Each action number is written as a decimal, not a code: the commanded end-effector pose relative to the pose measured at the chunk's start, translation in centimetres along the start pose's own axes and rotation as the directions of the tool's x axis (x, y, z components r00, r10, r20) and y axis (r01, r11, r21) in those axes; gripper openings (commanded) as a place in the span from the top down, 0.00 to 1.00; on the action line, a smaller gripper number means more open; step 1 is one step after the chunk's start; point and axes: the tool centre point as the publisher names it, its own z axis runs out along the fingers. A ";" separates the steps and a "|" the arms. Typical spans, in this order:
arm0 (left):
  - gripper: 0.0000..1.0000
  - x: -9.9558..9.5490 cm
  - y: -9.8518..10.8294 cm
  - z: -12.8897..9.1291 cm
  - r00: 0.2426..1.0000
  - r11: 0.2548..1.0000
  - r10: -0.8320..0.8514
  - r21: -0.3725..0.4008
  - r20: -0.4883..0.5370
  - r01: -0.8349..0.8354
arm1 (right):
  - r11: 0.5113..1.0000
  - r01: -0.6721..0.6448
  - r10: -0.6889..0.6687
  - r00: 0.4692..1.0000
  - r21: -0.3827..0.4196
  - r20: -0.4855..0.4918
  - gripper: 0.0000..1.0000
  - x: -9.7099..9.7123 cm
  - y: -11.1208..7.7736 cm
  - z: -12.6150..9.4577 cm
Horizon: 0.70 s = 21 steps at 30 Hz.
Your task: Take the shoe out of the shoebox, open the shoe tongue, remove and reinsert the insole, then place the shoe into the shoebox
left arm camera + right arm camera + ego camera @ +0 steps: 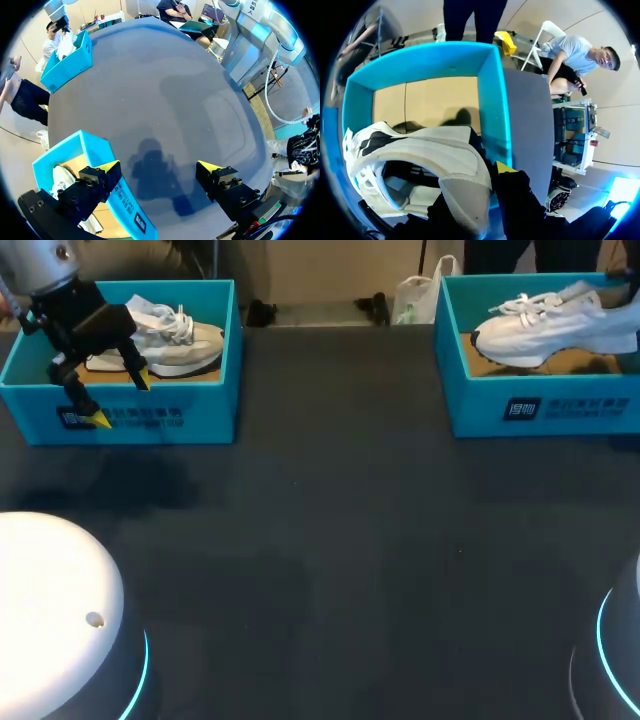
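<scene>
We took the teal cardboard shoebox [540, 405] on our right arm's side as our reference. The white lace-up sneaker [555, 325] hung inside that shoebox, its toe still above the brown floor and its heel raised toward the wall nearest our right arm. In the right wrist view, the right gripper [475, 192] was closed on the sneaker's heel collar. One yellow fingertip [502, 167] showed outside the heel, close to the shoebox's teal wall [490, 100]. The other finger was hidden behind the shoe.

Well apart from that shoebox, across the dark table [330, 540] on our left arm's side, stood a second teal box [180, 405] with a cream-and-white sneaker [175, 345] in it. The left gripper [122, 400] hung equally far from the reference shoebox, spread wide and holding nothing. It sat across the second box's near wall, one yellow tip over the box and the other over bare table.
</scene>
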 end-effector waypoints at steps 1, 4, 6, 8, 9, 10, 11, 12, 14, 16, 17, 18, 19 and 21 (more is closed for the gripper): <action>0.00 0.0 0.0 0.0 1.000 1.000 0.000 -0.002 -0.001 0.000 | 1.000 0.014 -0.014 1.000 -0.005 -0.017 1.00 0.1 -0.3 0.9; 0.00 0.0 0.0 0.0 1.000 1.000 0.000 -0.002 -0.001 0.000 | 1.000 0.019 -0.020 1.000 -0.003 -0.024 1.00 0.2 -0.6 1.5; 0.00 0.0 0.0 0.0 1.000 1.000 0.000 -0.002 -0.001 0.000 | 1.000 0.018 -0.018 0.999 0.000 -0.031 1.00 0.3 -0.9 1.8; 0.00 0.0 0.0 0.0 1.000 1.000 0.000 -0.002 -0.001 0.000 | 1.000 0.015 -0.015 0.999 0.003 -0.036 1.00 0.4 -1.3 2.2; 0.00 0.0 0.0 0.0 1.000 1.000 0.000 -0.002 -0.001 0.000 | 1.000 0.015 -0.015 0.999 0.005 -0.040 1.00 0.5 -1.4 2.3; 0.00 0.0 0.0 0.0 1.000 1.000 0.000 -0.002 -0.001 0.000 | 1.000 0.015 -0.015 0.999 0.005 -0.041 1.00 0.6 -1.6 2.5; 0.00 0.0 0.0 0.0 1.000 1.000 0.000 -0.002 -0.001 0.000 | 1.000 0.009 -0.008 0.999 0.012 -0.045 1.00 0.7 -1.8 2.7; 0.00 0.0 0.0 0.0 1.000 1.000 0.000 -0.002 -0.001 0.000 | 1.000 0.006 -0.005 0.999 0.010 -0.053 1.00 0.8 -2.1 2.8; 0.00 0.0 0.0 0.0 1.000 1.000 0.000 -0.002 -0.001 0.000 | 1.000 -0.004 0.005 0.998 0.013 -0.058 1.00 1.0 -2.5 3.1; 0.00 0.0 0.0 0.0 1.000 1.000 0.000 -0.002 -0.001 0.000 | 1.000 -0.007 0.008 0.998 0.012 -0.064 1.00 1.2 -2.8 3.3; 0.00 0.0 0.0 0.0 1.000 1.000 0.000 -0.002 -0.001 0.000 | 1.000 -0.012 0.013 0.998 0.011 -0.064 1.00 1.3 -2.9 3.4; 0.00 0.0 0.0 0.0 1.000 1.000 0.000 -0.002 -0.001 0.000 | 1.000 -0.014 0.015 0.998 0.010 -0.067 1.00 1.4 -3.1 3.5; 0.00 0.0 0.0 0.0 1.000 1.000 0.000 -0.002 -0.001 0.000 | 1.000 -0.016 0.017 0.998 0.010 -0.068 1.00 1.4 -3.2 3.6; 0.00 0.0 0.0 0.0 1.000 1.000 0.000 -0.002 -0.001 0.000 | 1.000 -0.026 0.027 0.998 0.017 -0.064 1.00 1.5 -3.4 3.7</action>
